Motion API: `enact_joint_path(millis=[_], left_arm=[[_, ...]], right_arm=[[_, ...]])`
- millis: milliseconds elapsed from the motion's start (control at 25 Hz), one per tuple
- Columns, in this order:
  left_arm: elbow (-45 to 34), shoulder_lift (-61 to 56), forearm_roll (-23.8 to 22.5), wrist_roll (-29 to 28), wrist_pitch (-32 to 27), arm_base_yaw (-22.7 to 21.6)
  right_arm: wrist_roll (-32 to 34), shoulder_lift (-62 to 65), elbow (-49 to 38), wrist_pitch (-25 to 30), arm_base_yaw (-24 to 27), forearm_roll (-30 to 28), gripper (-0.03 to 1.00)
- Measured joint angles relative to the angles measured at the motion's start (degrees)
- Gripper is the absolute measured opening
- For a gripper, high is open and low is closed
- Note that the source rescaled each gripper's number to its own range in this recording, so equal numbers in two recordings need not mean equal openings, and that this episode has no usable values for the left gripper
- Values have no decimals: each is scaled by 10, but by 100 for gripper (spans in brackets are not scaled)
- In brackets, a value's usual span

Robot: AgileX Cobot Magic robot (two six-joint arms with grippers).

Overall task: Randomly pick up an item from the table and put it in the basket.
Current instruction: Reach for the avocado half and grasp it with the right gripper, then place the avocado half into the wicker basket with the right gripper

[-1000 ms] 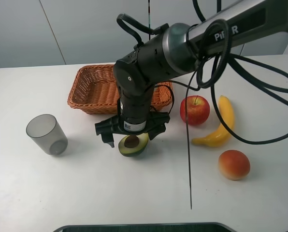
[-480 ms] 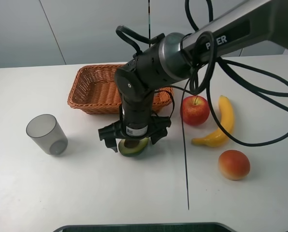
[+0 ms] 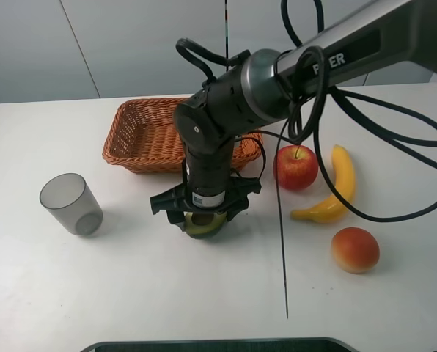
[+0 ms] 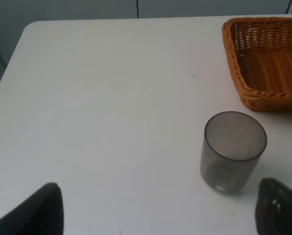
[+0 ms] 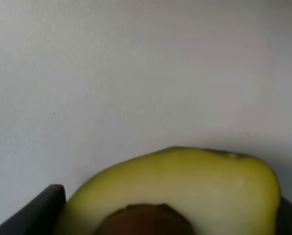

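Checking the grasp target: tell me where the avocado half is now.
Exterior high view: the avocado half lies on the table under the right gripper, in front of the basket, left of the red apple.

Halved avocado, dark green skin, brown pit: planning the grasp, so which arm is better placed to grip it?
Right. The right gripper sits low over the halved dark green avocado, one finger each side, jaws closed on it. The left gripper hangs open beside the grey translucent cup, far from it.

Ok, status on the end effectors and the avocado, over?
Right end effector closed on halved dark-green avocado. Left end effector open, grey translucent cup just ahead. No obstacle seen toward orange-brown wicker basket.
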State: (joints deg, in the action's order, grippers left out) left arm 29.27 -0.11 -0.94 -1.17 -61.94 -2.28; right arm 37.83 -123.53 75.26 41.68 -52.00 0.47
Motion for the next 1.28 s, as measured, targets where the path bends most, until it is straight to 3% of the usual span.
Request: enact_joint_path(millis=[560, 920, 1280], left_arm=[[0, 0, 0, 0, 0, 0], [0, 0, 0, 0, 0, 0], [0, 0, 0, 2, 0, 0]], right_arm=[[3, 7, 0, 4, 0, 1, 0], [-13, 102, -1, 20, 8, -1, 0], [-14, 133, 52, 7, 41, -66, 0]])
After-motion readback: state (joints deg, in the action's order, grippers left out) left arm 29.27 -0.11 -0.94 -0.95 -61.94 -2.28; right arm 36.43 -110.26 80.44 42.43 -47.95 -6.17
